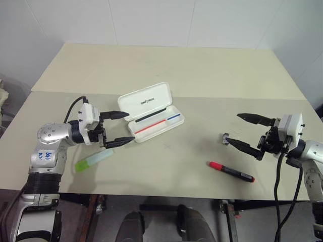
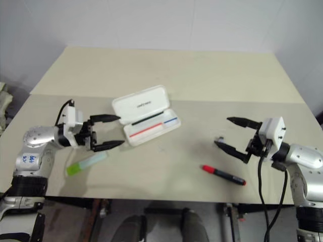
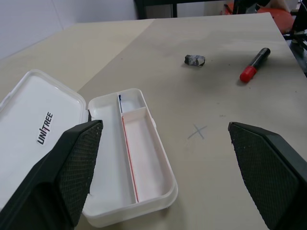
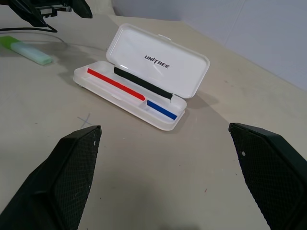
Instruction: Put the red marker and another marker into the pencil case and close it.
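**Case lying open, both markers resting on the table, both grippers empty**

The pencil case (image 1: 151,112) is lying open near the middle of the table (image 1: 202,70), slightly toward the robot's left. Its lid is tilting back on the far side, showing the printed lettering on its inner face. The tray is facing up, showing a red stripe, a blue stripe and a black band along the hinge. No marker is lying in the tray.

The green marker (image 1: 94,160) is resting flat on the table, on the near side of the case and to the robot's left, apart from it. Its brighter green end is pointing toward the near left edge.

The red marker (image 1: 231,171) is resting flat on the table on the robot's right, well apart from the case. Its red cap is pointing toward the table's middle and its black barrel toward the right edge.

A small grey object (image 1: 224,138) is sitting on the table between the case and the right gripper.

The left gripper (image 1: 120,128) is hovering just beside the case's left end, beyond the green marker, jaws standing wide apart and holding nothing.

The right gripper (image 1: 243,131) is hovering beyond the red marker, near the grey object, jaws standing wide apart and holding nothing.
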